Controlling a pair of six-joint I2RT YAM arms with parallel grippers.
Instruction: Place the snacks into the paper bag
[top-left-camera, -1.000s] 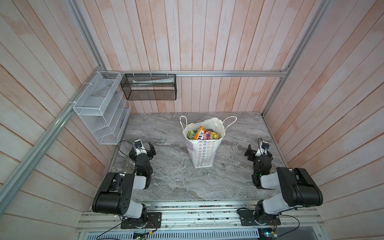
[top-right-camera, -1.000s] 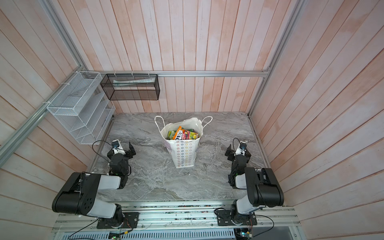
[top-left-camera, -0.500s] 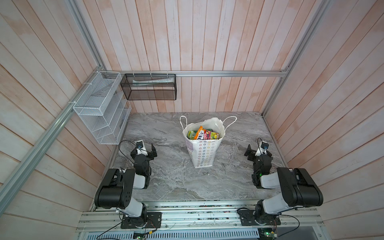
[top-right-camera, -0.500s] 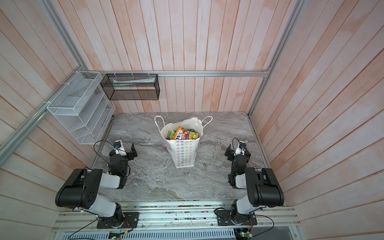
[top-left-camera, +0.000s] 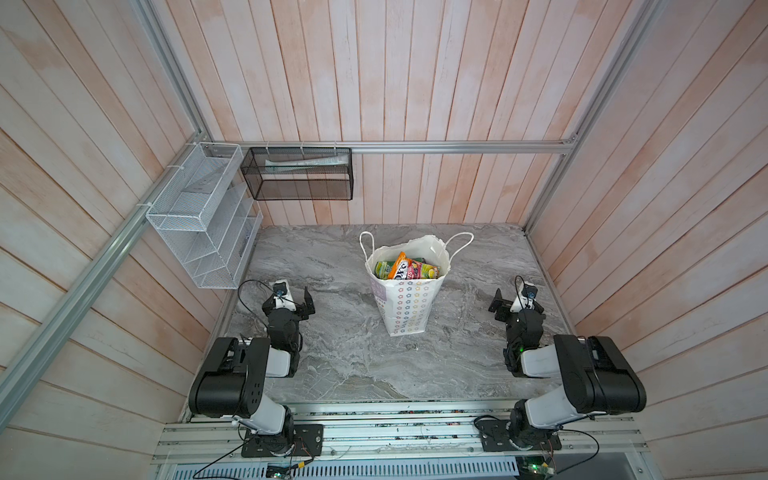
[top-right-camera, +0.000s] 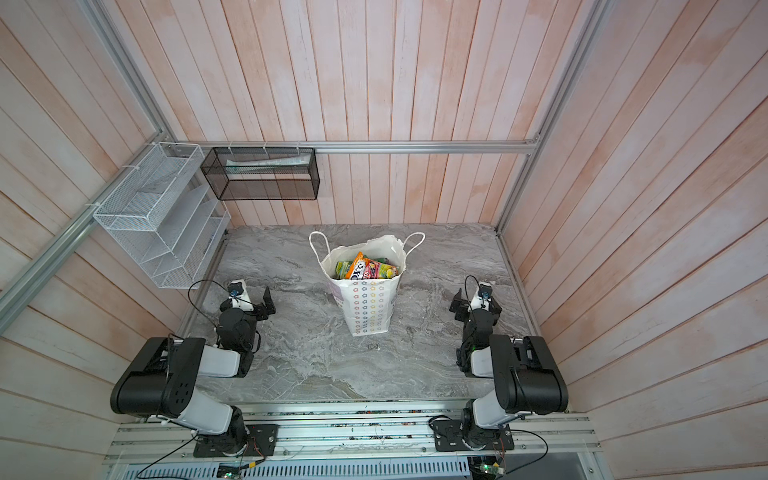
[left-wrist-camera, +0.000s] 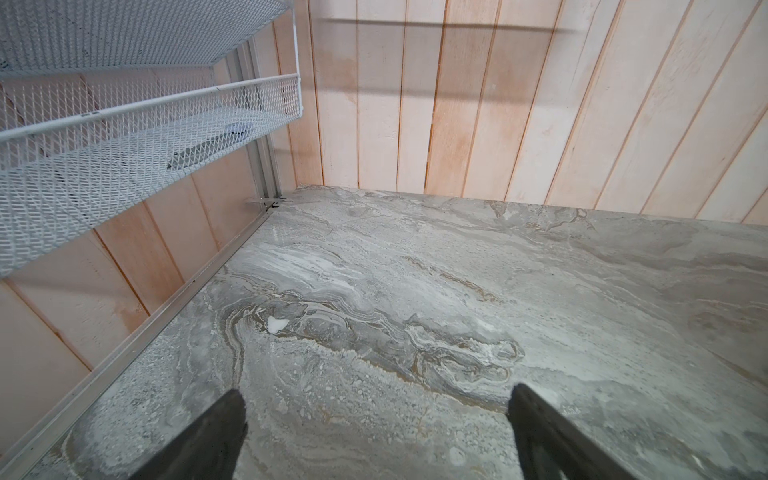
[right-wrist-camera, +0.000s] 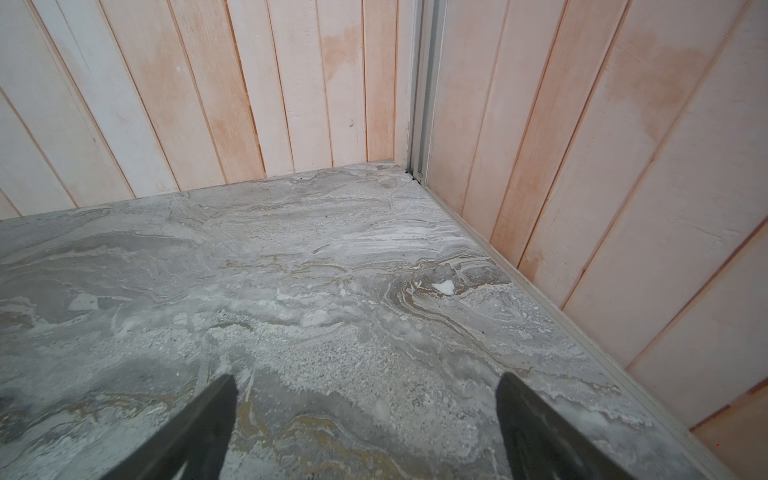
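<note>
The paper bag (top-left-camera: 402, 307) stands upright near the middle of the grey worktop (top-left-camera: 353, 361). Its mouth is open and the snacks (top-left-camera: 406, 270) are packed inside. The left gripper (left-wrist-camera: 376, 392) sits low at the bag's 9 o'clock, well apart from it, jaws spread wide and empty. The right gripper (right-wrist-camera: 366, 378) sits at 3 o'clock, jaws also wide apart, holding nothing.

Lab test booth: plank walls (top-left-camera: 415, 83), aluminium frame (top-left-camera: 457, 146).
</note>
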